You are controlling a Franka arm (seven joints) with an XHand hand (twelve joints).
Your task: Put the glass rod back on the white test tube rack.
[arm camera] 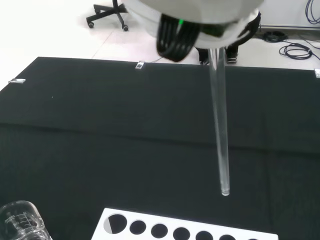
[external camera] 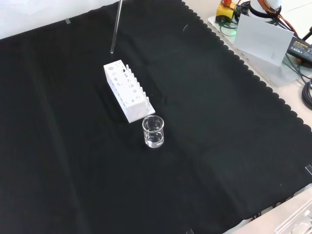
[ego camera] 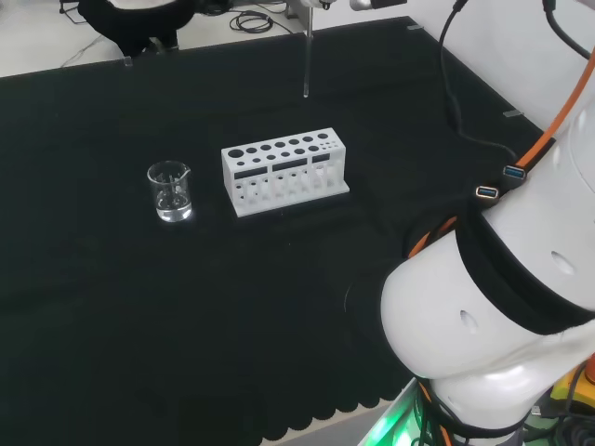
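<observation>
- Head view: the glass rod (ego camera: 306,65) is hanging upright near the top centre of the frame, its lower end in the air above the black cloth (ego camera: 112,316), beyond the white rack (ego camera: 284,171). The rack is sitting in the middle of the frame with its rows of holes facing up. A small beaker (ego camera: 171,191) is standing to the rack's left, apart from it. The arm's white link (ego camera: 493,316) is filling the lower right corner.
- Front view: the rod (external camera: 115,27) is coming down from the top edge, left of centre, slightly tilted, its tip hanging just above the far end of the rack (external camera: 127,90). The beaker (external camera: 153,131) is standing just below the rack's near end.
- Wrist view: the rod (arm camera: 220,125) is reaching from the blurred white hand (arm camera: 200,12) towards the rack (arm camera: 185,230), its tip hanging clear of the holes. The beaker (arm camera: 22,222) is showing in the lower left corner. I cannot tell how the fingers are set around the rod.
</observation>
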